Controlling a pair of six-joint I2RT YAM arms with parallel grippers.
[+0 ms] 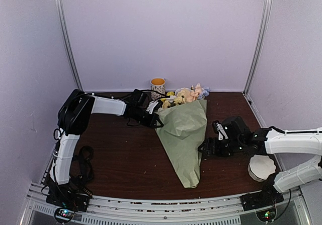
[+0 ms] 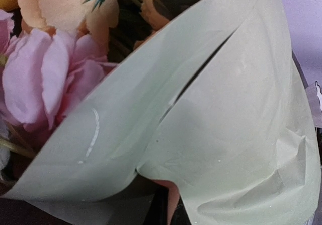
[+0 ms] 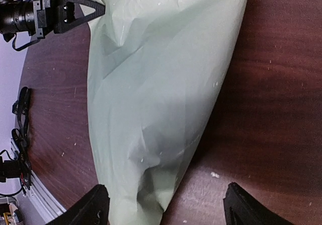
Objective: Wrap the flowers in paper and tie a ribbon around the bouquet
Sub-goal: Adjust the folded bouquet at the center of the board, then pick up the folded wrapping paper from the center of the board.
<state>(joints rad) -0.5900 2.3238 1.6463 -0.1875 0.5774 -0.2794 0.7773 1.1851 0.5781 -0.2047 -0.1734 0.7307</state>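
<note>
Closed left tool (image 1: 155,119) at paper (image 1: 183,134) rim, likely steadying wrap around flowers (image 1: 187,94); right tool (image 3: 168,205) open, straddling cone's tail.

Sage-green paper (image 1: 183,134) cone, flat, tip nearest, pink, peach and yellow flowers (image 1: 187,95) at its far mouth.

No legible text anywhere, mug (image 1: 158,88) pattern too small to make out
</note>
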